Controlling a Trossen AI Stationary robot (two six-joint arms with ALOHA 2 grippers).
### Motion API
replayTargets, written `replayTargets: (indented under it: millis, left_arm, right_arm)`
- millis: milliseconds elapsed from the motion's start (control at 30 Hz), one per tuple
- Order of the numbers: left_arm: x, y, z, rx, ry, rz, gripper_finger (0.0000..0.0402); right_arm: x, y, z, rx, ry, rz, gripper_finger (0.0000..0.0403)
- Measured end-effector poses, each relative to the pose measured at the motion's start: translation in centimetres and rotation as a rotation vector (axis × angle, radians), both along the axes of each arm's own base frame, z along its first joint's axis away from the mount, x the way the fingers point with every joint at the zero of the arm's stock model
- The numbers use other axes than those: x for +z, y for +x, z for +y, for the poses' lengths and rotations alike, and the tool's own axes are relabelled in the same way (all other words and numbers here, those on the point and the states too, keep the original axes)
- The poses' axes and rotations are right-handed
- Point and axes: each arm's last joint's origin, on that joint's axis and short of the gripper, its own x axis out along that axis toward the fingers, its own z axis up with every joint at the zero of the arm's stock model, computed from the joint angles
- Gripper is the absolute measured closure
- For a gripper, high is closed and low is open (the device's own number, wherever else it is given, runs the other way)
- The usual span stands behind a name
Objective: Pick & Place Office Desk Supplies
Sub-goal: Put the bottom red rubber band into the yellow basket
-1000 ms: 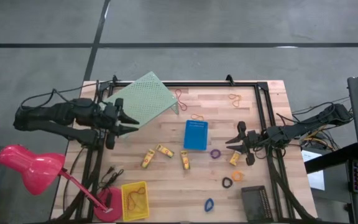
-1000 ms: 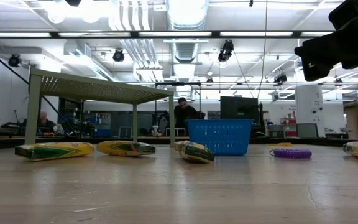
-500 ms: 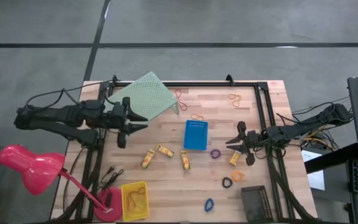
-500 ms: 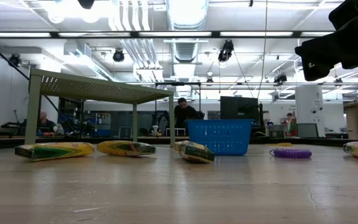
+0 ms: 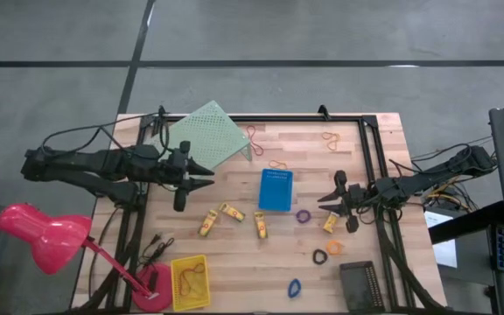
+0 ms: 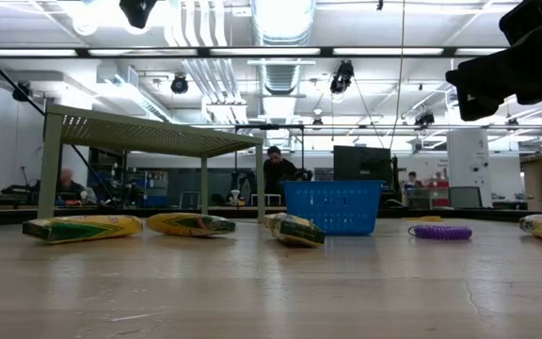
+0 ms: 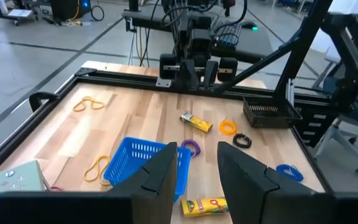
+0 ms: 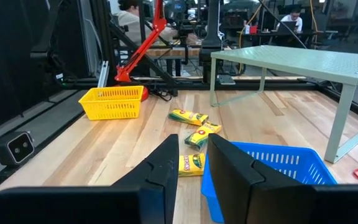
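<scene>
Since the earlier frames our left tool (image 5: 201, 178) has moved rightward over the table (image 5: 234, 262), away from the green riser (image 5: 206, 136); its fingers (image 7: 160, 177) stand apart with nothing between them. At the left front we see the yellow bin (image 5: 190, 282). Three yellow-gold pieces (image 5: 208, 222) lie in a loose row just in front of the blue bin (image 5: 275, 189). Beside it lies the purple ring (image 5: 303, 215). Farther right our right tool (image 5: 339, 199) hangs near the fourth yellow-gold piece (image 5: 330, 224), its fingers (image 8: 160, 171) parted and empty. A black ring (image 5: 319, 256) and a blue ring (image 5: 294, 287) lie in front, rubber bands (image 5: 331, 137) behind.
</scene>
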Motion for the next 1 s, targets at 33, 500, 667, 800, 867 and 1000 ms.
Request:
replayTargets:
  millis: [33, 500, 667, 800, 867, 1000]
  left_arm:
    - [-0.01, 0.09, -0.01, 0.0, 0.0, -0.002, 0.0282]
    - [-0.12, 0.07, -0.01, 0.0, 0.001, 0.011, 0.0282]
    - [-0.24, 0.03, 0.0, 0.0, 0.002, 0.024, 0.0282]
    - [-0.3, 0.01, 0.0, 0.0, 0.002, 0.03, 0.0282]
    - [-0.3, 0.01, 0.0, 0.0, 0.002, 0.03, 0.0282]
    - [-0.3, 0.01, 0.0, 0.0, 0.002, 0.031, 0.0282]
  right_arm:
    - [0.0, 0.0, 0.0, 0.0, 0.003, 0.0, 0.0316]
    - [0.0, 0.0, 0.0, -0.001, 0.018, 0.002, 0.0334]
    - [0.0, 0.0, 0.0, -0.001, 0.026, 0.004, 0.0332]
    - [-0.06, 0.0, 0.0, -0.001, 0.032, 0.01, 0.0326]
    - [-0.04, 0.0, 0.01, 0.002, 0.028, 0.008, 0.0324]
    - [0.46, 0.08, -0.02, -0.008, 0.05, 0.005, 0.0327]
